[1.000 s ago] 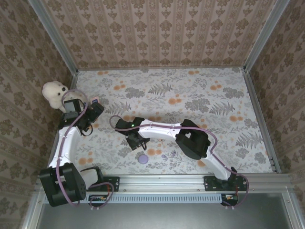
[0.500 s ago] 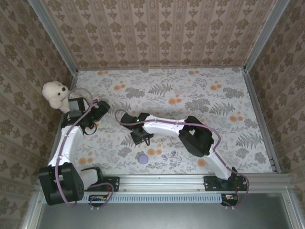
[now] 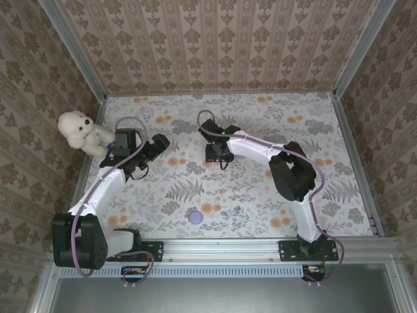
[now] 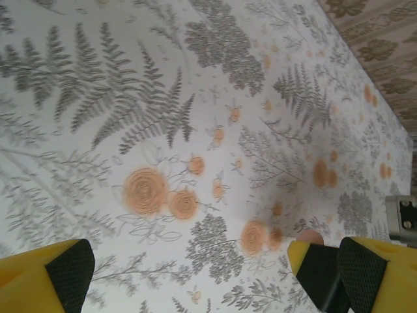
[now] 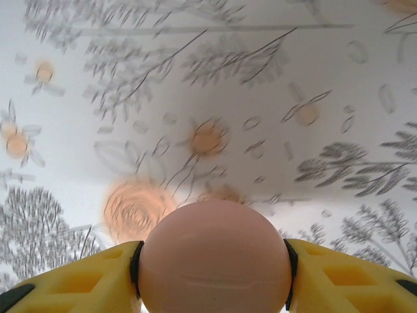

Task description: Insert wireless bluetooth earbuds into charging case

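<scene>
A smooth, round pink charging case (image 5: 214,257) sits clamped between the yellow fingers of my right gripper (image 5: 212,264), held just above the flowered table; the case looks closed, with a seam line across its front. In the top view the right gripper (image 3: 217,156) hovers over the table's middle, towards the back. To its left, my left gripper (image 3: 156,143) stands wide open, and the left wrist view shows nothing between its black-padded fingers (image 4: 65,267). I cannot make out the earbuds.
A small purple round thing (image 3: 195,216) lies on the table near the front edge. A white teddy bear (image 3: 78,129) sits against the left wall. Patterned walls (image 3: 215,45) close off the back and both sides.
My right arm has swung from the front centre, near the purple thing, up to the table's middle back. The left gripper has shifted rightward and away from the bear, still open.
</scene>
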`<action>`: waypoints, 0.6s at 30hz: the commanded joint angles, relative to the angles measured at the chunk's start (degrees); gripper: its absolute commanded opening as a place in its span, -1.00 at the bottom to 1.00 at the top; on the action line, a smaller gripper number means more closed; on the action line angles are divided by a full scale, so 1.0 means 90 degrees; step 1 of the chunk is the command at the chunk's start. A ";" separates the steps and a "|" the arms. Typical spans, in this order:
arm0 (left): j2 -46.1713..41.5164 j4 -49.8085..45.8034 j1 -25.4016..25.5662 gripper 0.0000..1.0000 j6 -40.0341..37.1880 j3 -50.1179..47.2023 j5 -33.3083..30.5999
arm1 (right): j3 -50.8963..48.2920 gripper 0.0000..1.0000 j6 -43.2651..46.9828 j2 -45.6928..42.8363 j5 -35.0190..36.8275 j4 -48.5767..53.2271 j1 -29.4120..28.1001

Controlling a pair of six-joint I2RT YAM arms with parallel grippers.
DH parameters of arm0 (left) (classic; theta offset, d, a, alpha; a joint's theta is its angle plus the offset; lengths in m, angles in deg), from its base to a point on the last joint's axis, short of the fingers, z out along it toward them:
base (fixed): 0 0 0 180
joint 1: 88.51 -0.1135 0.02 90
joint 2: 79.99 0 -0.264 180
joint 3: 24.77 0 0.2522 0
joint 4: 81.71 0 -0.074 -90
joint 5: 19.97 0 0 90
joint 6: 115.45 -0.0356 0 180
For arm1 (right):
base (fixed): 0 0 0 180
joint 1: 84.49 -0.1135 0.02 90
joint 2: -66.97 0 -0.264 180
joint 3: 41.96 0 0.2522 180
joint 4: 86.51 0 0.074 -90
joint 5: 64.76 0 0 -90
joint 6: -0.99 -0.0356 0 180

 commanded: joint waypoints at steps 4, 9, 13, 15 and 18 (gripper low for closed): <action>0.0451 0.1719 0.0602 1.00 0.0070 -0.0365 0.0128 | -0.0430 0.09 -0.1087 -0.0310 -0.0735 -0.0771 0.0506; 0.0792 0.2483 0.1167 0.96 -0.0335 -0.0580 0.0033 | -0.0722 0.09 -0.1739 -0.0414 -0.1232 -0.1344 0.0764; 0.1036 0.3287 0.1618 0.94 -0.0532 -0.0870 -0.0151 | -0.0882 0.10 -0.2199 -0.0489 -0.1590 -0.1710 0.0911; 0.1207 0.3614 0.1816 0.91 -0.0601 -0.0942 -0.0241 | -0.0963 0.10 -0.2454 -0.0503 -0.1800 -0.1932 0.0971; 0.1543 0.4083 0.2072 0.86 -0.0651 -0.0947 -0.0283 | -0.1129 0.10 -0.2905 -0.0508 -0.2161 -0.2368 0.1059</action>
